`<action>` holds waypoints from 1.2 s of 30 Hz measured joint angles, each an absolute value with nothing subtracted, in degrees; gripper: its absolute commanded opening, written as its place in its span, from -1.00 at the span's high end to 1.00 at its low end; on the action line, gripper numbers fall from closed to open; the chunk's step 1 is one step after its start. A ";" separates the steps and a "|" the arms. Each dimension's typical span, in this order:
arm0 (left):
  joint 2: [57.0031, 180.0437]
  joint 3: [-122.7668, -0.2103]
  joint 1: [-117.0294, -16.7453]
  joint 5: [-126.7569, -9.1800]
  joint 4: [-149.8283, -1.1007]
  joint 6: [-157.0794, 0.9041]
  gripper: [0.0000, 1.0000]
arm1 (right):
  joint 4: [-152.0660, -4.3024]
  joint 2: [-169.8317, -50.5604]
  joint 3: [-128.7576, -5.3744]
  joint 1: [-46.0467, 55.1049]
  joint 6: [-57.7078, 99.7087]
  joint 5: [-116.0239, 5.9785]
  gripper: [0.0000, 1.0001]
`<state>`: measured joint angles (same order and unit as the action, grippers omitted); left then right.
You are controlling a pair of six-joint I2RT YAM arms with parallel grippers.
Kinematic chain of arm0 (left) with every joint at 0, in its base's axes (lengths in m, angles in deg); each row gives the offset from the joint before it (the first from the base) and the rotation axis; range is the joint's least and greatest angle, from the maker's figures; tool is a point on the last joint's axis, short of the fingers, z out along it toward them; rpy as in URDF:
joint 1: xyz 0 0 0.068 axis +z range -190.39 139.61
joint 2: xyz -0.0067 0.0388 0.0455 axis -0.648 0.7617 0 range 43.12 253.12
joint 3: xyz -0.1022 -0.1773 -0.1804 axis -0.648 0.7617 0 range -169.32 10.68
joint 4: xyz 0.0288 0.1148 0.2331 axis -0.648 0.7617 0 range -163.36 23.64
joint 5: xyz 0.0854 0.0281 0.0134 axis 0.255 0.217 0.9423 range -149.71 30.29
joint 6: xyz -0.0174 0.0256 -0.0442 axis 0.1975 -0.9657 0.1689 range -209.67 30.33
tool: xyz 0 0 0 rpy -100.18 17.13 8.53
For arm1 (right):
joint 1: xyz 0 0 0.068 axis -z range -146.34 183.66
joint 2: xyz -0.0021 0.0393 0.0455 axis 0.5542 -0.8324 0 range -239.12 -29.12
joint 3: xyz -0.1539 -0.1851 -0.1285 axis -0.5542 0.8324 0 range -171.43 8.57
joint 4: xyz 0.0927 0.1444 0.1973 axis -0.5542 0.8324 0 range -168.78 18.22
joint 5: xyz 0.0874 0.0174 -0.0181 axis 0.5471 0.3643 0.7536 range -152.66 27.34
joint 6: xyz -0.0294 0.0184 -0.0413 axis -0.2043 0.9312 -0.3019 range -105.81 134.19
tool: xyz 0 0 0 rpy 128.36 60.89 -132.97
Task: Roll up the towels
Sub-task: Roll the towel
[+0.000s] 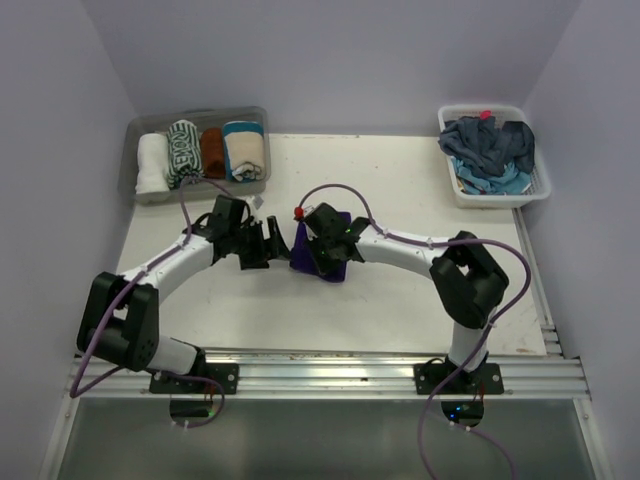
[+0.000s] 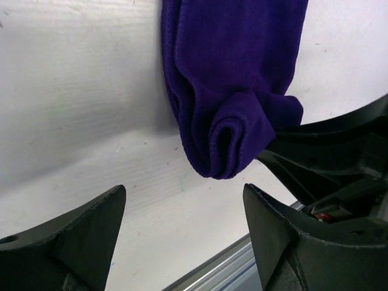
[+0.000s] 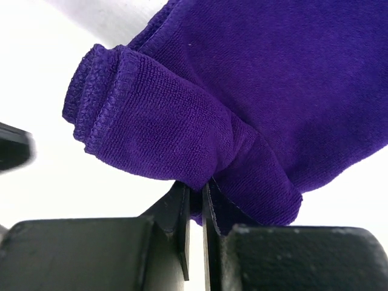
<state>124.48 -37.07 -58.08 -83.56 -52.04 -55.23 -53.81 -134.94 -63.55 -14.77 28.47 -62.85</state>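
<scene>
A deep purple towel (image 1: 304, 254) lies on the white table at its middle, folded long, with its near end partly rolled (image 2: 233, 142). My right gripper (image 1: 322, 250) is shut on that rolled end (image 3: 182, 145), the cloth pinched between its fingers. My left gripper (image 1: 268, 246) is open and empty, just left of the towel, its fingers (image 2: 79, 239) a little short of the roll. Several rolled towels, white (image 1: 152, 163), green-patterned (image 1: 184, 152), rust-brown (image 1: 212, 152) and cream-and-teal (image 1: 244, 150), lie side by side in the clear tub.
The clear plastic tub (image 1: 145, 190) stands at the back left. A white lattice basket (image 1: 540, 188) at the back right holds a heap of unrolled navy and light blue towels (image 1: 490, 148). The metal rail (image 1: 330, 372) runs along the near table edge.
</scene>
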 measured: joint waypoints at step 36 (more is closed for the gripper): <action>137.03 -34.42 -58.08 -89.64 -71.69 -40.92 -0.09 | -52.65 -128.29 -61.23 -16.30 36.03 -67.24 0.11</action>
<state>137.03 -34.42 -58.08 -89.64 -71.69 -40.92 -52.65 -128.29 -61.23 -16.30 36.03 -67.24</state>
